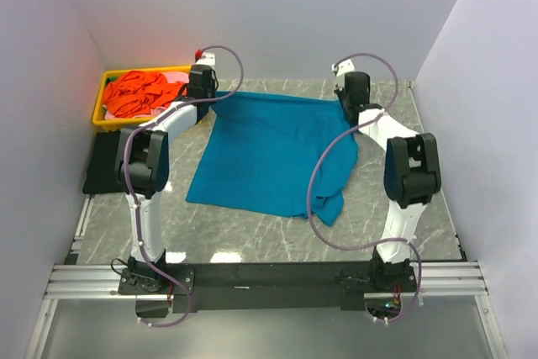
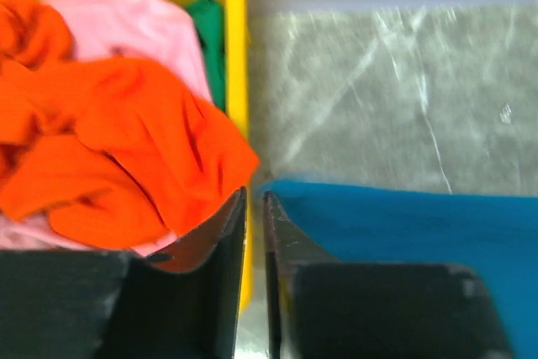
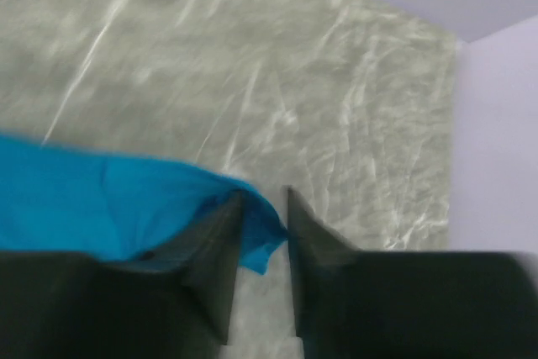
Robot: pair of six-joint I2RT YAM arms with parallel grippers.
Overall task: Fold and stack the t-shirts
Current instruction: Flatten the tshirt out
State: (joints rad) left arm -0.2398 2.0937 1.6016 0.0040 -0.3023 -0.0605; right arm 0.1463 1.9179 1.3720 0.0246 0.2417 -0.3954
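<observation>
Both my arms reach out, bent, to the back of the table (image 1: 395,208), one at each far corner of the big blue shirt (image 1: 269,153), which lies spread out there. My left claw (image 2: 255,195) is open just a crack, and the blue shirt's corner is between its fingertips, beside the yellow tray (image 2: 235,56). My right claw (image 3: 262,195) is open a little, with the shirt's corner between its fingers.

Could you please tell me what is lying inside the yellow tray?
An orange-red shirt lies on top, over a pink shirt; a green shirt shows against the yellow tray wall. Anything beneath them is covered.
</observation>
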